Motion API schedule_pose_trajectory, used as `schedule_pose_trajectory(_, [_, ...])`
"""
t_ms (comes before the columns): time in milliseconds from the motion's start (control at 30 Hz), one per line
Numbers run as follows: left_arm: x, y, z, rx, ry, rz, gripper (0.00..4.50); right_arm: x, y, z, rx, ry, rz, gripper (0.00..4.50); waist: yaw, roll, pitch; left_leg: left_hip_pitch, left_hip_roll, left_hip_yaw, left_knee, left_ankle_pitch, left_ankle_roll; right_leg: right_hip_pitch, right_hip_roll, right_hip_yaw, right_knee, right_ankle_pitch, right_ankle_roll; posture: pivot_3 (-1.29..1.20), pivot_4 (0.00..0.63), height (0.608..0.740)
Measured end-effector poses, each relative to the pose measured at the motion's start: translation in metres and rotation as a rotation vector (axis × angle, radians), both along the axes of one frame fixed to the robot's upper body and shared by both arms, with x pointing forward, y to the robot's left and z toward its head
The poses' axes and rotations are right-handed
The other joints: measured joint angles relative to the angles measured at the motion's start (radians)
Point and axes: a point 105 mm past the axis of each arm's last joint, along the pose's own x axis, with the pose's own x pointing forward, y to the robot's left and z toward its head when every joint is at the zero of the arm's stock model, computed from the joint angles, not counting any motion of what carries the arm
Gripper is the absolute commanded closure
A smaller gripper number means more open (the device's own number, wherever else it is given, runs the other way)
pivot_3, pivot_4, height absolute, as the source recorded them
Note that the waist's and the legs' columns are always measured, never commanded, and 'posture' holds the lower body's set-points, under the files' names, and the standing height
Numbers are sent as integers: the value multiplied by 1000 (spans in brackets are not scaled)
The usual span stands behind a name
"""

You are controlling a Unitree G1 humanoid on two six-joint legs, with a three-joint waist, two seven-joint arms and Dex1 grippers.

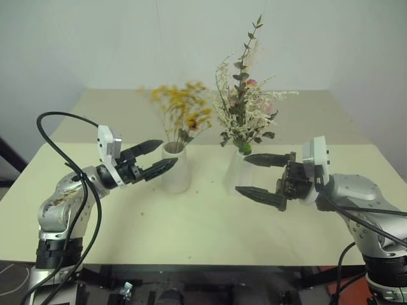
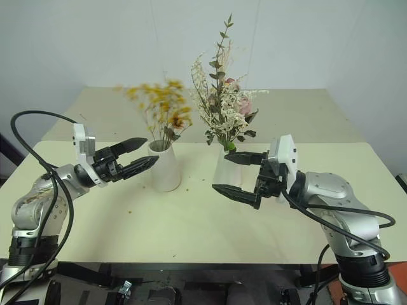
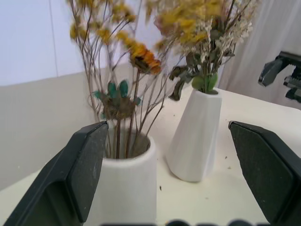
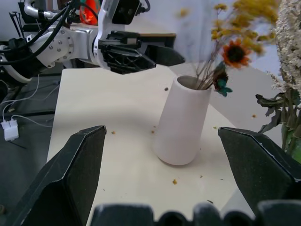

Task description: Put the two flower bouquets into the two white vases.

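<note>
Both bouquets already seated upright: yellow-orange bunch point(image 1: 181, 111) in the left vase point(image 1: 175, 166), white-and-green bunch point(image 1: 245, 108) in the right vase point(image 1: 236, 171), mid-bench point(image 1: 191, 222). Left pincer point(image 1: 158, 157) wide open, empty, just beside its vase, level. Right pincer point(image 1: 264, 176) open, empty, straddling nothing, near the right vase. Likely only withdrawal remaining.

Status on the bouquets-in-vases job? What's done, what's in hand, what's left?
Done: the yellow-orange bouquet stands in the left white vase, and the white-and-green bouquet stands in the right white vase. In hand: nothing. The left gripper and right gripper are both open, each beside its vase and holding nothing. Left: no placing visible; both vases upright on the table.
</note>
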Motion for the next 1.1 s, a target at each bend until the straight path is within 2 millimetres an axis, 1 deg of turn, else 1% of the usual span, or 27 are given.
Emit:
schedule_pose_trajectory(100, [1, -2, 6, 0, -18, -7, 26, 1, 1, -1, -3, 3, 0, 0, 0, 0, 0, 0, 0, 0, 0, 0, 0, 0, 0, 0, 0, 0, 0, 0, 150, 740])
schedule_pose_trajectory(333, [1, -3, 7, 4, -18, -15, 26, 1, 1, -1, -2, 2, -4, 0, -3, 0, 0, 0, 0, 0, 0, 0, 0, 0, 0, 0, 0, 0, 0, 0, 150, 740])
schedule_pose_trajectory(433, [-4, 6, 11, 41, -14, -11, 26, 1, 1, -2, -2, 4, -7, 0, -6, 0, 0, 0, 0, 0, 0, 0, 0, -1, 0, 0, 0, 0, 0, 0, 150, 740])
schedule_pose_trajectory(567, [-17, 29, 20, 100, -29, 15, 26, 1, -2, -5, -10, 15, -15, 0, -7, 0, 0, 0, 0, 0, -1, 0, 0, -1, 0, 0, 0, 0, 0, 0, 150, 740])
schedule_pose_trajectory(667, [-32, 44, 18, 152, 1, 10, 26, 1, -8, -4, -25, 9, -33, 0, -5, 0, 0, 0, 0, 0, -1, 0, 0, -1, 0, 0, 0, 0, 0, 0, 150, 740])
schedule_pose_trajectory(767, [-44, 58, 14, 197, 37, 16, 26, 2, -19, -2, -39, 3, -60, 0, -3, 0, 0, 0, 1, 0, -1, 0, 0, -1, 0, 0, 0, -1, -1, 0, 150, 740])
schedule_pose_trajectory(833, [-50, 64, 13, 214, 50, 18, 26, 4, -25, -2, -40, 7, -77, 0, 0, 0, 0, 0, 1, 0, -1, 0, 0, -1, 0, 0, 0, -1, -1, 0, 150, 740])
schedule_pose_trajectory(933, [-62, 70, 7, 261, 96, 2, 26, 5, -34, -5, -54, 22, -99, 0, -1, 0, 0, 0, 1, 0, -1, 0, 0, -1, 0, 0, 0, -1, -1, 0, 150, 740])
schedule_pose_trajectory(1100, [-73, 76, 6, 280, 111, 11, 26, 6, -55, -5, -81, 28, -168, 0, 0, 0, 0, 0, 1, 1, -1, 0, 0, -1, 0, 0, 0, -1, -1, 0, 150, 740])
